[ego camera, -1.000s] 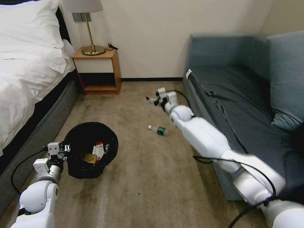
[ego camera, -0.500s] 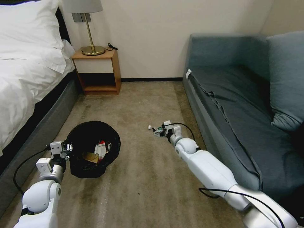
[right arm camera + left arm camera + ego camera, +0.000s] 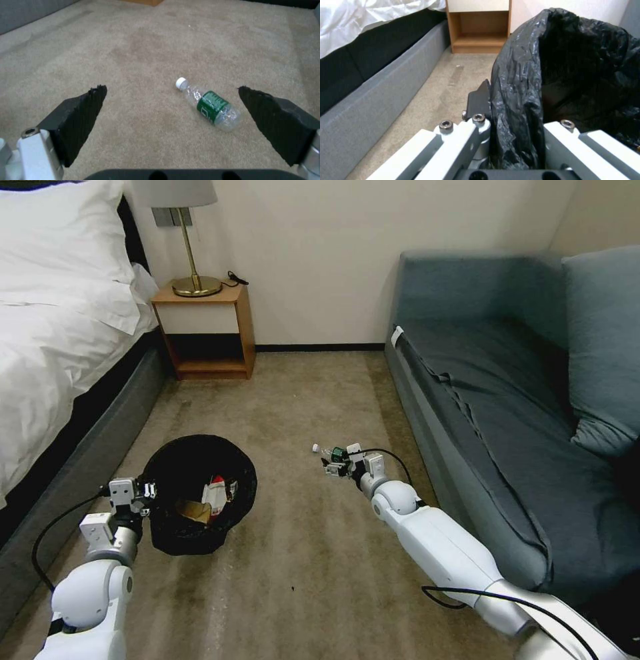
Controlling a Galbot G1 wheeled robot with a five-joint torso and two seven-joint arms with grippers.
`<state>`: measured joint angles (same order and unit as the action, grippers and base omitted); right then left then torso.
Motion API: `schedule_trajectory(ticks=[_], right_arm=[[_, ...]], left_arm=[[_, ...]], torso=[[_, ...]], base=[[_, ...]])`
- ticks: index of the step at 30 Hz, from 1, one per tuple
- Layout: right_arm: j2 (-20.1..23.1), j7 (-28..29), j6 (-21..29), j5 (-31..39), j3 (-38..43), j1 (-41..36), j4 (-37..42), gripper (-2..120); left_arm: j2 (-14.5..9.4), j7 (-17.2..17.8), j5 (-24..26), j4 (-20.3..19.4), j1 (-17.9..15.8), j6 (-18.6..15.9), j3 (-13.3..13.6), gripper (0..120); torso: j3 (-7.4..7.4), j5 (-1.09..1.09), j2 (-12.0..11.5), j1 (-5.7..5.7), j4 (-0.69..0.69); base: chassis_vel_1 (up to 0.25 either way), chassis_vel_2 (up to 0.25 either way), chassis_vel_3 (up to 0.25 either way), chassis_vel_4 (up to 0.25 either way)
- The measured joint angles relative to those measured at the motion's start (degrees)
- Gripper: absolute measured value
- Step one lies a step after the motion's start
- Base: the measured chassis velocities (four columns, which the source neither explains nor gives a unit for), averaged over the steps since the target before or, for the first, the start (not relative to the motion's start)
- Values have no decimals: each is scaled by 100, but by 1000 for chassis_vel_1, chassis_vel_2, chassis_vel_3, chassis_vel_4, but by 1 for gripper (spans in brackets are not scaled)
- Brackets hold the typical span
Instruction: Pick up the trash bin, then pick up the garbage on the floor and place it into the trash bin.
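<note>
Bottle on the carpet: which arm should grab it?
Right. Its open claw hangs just over the bottle, which lies between its fingers. The left claw is clamped on the bin.

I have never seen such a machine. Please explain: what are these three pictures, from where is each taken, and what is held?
It is a two-armed robot in a bedroom. The wide picture comes from a camera on its head; the others come from cameras on its wrists. The left gripper is shut on the rim of the trash bin, whose black bag shows in the left wrist view. Some litter lies inside. The right gripper hangs open over a clear bottle with green label lying on the carpet, not touching it.
</note>
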<state>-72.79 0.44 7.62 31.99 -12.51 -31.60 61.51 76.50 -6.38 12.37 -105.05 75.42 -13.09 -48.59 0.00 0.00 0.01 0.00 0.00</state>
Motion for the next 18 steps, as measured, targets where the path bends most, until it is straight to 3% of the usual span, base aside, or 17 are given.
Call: schedule_trajectory(ticks=[7,18], right_arm=[[-39,-37,-61,2,-7,50,-52,100],[-88,-120,-104,-50,-46,95,-168,100]], left_arm=[[35,-1,-16,-34,22,-2,4,5],[39,-6,-6,-22,-6,-7,-16,5]], torso=[[0,0,-1,0,0],[0,0,-1,0,0]], base=[[-9,8,7,-4],[-79,77,75,-80]])
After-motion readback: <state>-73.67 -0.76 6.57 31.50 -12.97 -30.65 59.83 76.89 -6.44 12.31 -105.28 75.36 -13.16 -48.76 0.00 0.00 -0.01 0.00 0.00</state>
